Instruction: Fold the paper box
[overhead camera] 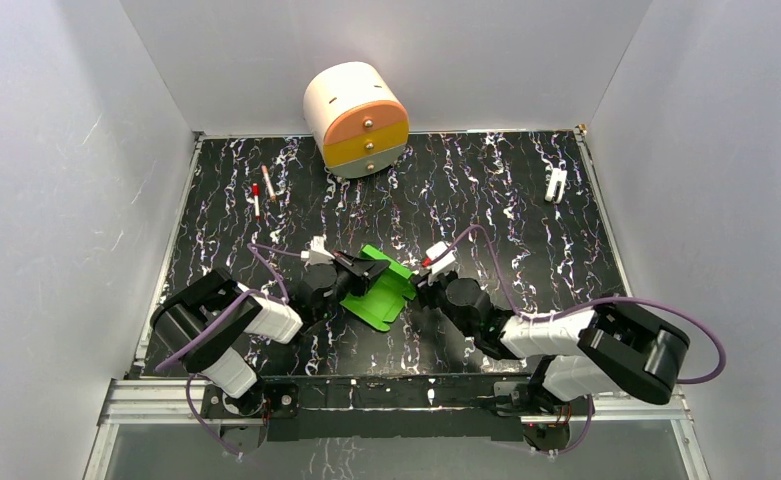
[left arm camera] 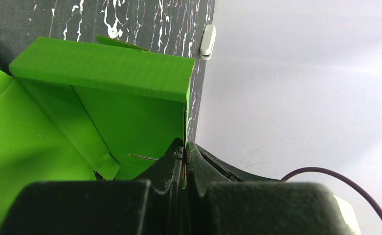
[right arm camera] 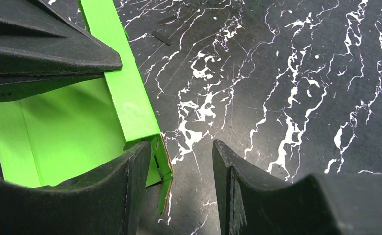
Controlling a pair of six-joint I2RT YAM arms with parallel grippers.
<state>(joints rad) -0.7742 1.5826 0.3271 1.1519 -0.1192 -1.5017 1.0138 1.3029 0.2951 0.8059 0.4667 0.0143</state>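
Blk joints, white link covers, purple cables (overhead camera: 721,350) on left arm (overhead camera: 266,315) & right arm (overhead camera: 546,335).

We see a black tbl top (overhead camera: 526,230) w/ white marble veins. The paper box (overhead camera: 381,298), bright green and part-folded, lies on it btwn the left gripper (overhead camera: 369,270) & the right gripper (overhead camera: 423,284), right at their tips. Well beyond both grippers, at the far edge, sits a cream round drawer unit (overhead camera: 356,118) w/ orange & yellow fronts. Beyond the left gripper & off to its left lie two red-white pens (overhead camera: 257,201), near each other, apart. Far beyond the right gripper, off to its right, rests a small white clip (overhead camera: 556,184), near the far-right corner.
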